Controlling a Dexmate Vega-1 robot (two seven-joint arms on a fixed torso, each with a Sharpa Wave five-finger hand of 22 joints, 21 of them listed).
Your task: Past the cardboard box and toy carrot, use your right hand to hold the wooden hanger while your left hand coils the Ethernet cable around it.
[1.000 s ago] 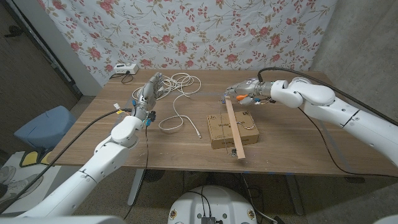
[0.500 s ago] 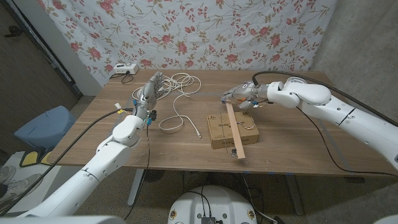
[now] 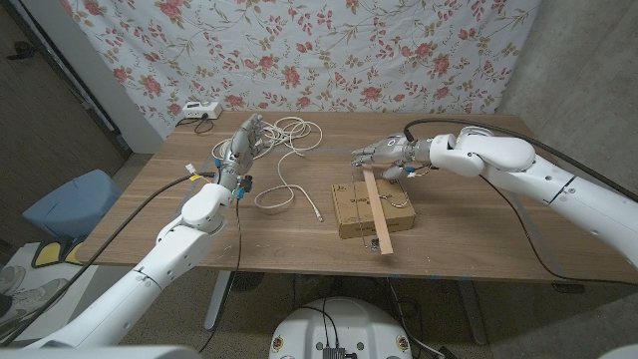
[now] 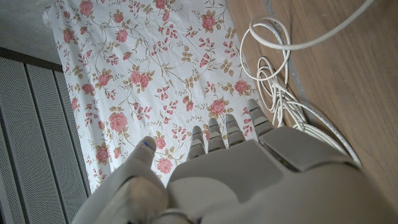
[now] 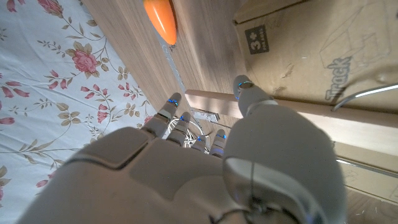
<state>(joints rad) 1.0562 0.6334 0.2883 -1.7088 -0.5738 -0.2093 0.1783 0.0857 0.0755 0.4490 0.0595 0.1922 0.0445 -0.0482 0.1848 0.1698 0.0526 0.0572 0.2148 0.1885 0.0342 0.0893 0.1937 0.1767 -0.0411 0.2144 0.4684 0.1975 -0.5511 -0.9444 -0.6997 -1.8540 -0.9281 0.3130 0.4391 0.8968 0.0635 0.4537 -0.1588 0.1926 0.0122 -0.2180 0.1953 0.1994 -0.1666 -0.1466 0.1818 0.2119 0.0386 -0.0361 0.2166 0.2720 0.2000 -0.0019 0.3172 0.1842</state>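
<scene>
**Wooden hanger on the box, cable still loose**

The wooden hanger (image 3: 377,207) lies across the cardboard box (image 3: 371,209) near the middle of the desk (image 3: 469,239). Its far end is right by the right hand (image 3: 384,155). From the right wrist view, the fingers (image 5: 245,93) reach over that end, but I cannot tell if they are really holding it. The toy carrot (image 5: 161,18) lies on the desk just past the hand.

The Ethernet cable (image 3: 284,150) is white. It sits in loose loops at the far side of the desk, with 1 end trailing toward the box. The left hand (image 3: 243,140) is well above the desk with its fingers (image 4: 233,127) straight and apart, holding nothing.
</scene>
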